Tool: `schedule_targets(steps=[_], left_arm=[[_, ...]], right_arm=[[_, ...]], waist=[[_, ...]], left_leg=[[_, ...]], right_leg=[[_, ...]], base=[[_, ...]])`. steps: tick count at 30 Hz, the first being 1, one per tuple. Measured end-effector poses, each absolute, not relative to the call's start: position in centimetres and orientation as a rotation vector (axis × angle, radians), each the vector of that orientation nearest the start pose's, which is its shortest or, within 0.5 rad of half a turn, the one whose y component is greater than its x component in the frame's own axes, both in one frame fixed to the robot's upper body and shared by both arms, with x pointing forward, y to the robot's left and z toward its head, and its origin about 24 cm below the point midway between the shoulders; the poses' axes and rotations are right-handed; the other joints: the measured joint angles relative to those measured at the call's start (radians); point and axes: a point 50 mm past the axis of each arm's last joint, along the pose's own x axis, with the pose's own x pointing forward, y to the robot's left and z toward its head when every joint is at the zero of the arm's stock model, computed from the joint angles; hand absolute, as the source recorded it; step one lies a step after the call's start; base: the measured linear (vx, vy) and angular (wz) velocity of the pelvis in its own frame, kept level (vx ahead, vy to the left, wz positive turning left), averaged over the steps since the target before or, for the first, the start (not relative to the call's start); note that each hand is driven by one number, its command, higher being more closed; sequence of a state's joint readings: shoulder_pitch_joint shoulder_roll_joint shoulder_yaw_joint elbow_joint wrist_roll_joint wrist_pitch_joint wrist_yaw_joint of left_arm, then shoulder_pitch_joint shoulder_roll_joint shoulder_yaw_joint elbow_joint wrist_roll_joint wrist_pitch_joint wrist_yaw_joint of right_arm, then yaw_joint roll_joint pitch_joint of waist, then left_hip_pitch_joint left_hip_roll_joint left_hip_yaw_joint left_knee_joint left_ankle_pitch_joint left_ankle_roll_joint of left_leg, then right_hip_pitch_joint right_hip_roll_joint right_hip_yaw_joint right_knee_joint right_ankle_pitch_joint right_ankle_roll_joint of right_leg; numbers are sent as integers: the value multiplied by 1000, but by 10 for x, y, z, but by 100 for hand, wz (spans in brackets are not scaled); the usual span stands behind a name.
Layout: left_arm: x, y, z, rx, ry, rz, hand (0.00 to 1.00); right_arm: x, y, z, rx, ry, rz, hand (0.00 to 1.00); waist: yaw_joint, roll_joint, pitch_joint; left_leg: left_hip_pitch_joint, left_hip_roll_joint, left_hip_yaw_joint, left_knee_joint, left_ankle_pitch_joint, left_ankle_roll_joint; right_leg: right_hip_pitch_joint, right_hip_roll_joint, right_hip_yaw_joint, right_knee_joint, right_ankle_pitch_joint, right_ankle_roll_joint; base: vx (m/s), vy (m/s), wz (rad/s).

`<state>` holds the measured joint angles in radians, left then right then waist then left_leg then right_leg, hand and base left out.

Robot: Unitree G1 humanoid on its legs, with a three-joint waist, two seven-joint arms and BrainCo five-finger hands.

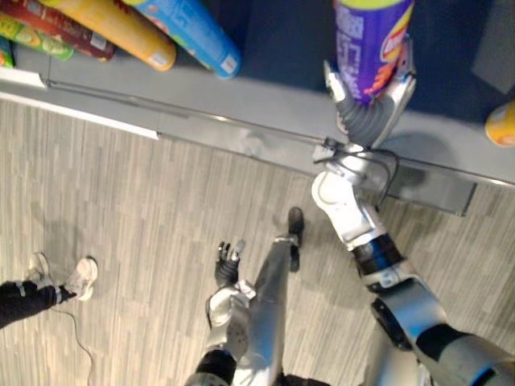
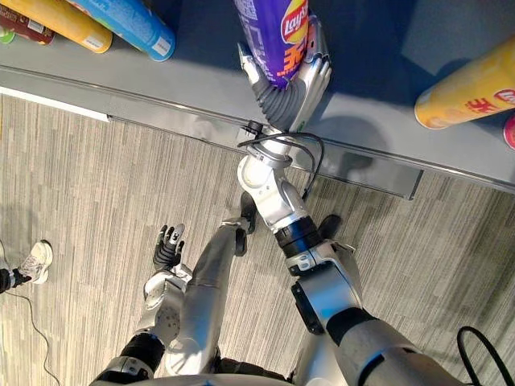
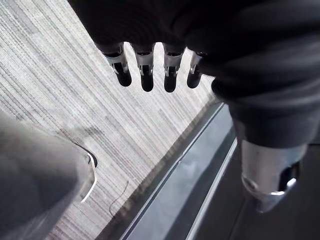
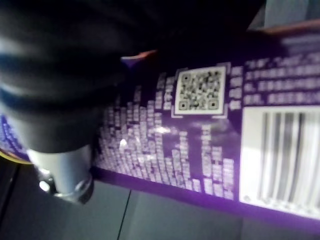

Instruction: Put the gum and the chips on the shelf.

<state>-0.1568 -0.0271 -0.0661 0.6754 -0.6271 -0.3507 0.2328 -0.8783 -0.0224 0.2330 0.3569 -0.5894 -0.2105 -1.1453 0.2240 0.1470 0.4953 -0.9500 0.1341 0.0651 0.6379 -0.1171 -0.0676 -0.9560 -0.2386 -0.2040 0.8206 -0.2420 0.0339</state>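
The right robot hand curls its fingers and thumb round the purple chips can, held upright over the grey shelf at top centre. It should probably set the base flat between the blue can and the yellow can before letting go. The can is a tall, glossy tube. The left robot hand hangs relaxed, lower left.
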Motion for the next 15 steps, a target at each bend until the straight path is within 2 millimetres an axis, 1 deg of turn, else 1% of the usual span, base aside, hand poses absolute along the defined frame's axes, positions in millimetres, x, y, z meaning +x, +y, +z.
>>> schedule_targets(steps=[5,12,15], left_arm=[[252,150,-50,-577,260,412,0],[252,152,-51,-584,262,425,0],[252,152,-51,-584,262,427,0]], right_arm=[[322,-66,241,-196,-1087,-685,100],[319,-67,243,-166,-1133,-688,100],[318,-66,244,-178,-1164,-698,100]], waist=[[-1,0,0],[1,-1,1],[0,-2,2]], left_leg=[[-41,2,-1,28,-5,-3],[-61,2,-5,28,0,-5],[-70,0,-8,32,7,-7]], right_leg=[[-45,4,15,22,-8,7],[-64,5,15,23,-8,7],[-72,3,15,34,-7,4]], base=[[-5,-32,-2],[-2,-30,1],[16,-24,3]])
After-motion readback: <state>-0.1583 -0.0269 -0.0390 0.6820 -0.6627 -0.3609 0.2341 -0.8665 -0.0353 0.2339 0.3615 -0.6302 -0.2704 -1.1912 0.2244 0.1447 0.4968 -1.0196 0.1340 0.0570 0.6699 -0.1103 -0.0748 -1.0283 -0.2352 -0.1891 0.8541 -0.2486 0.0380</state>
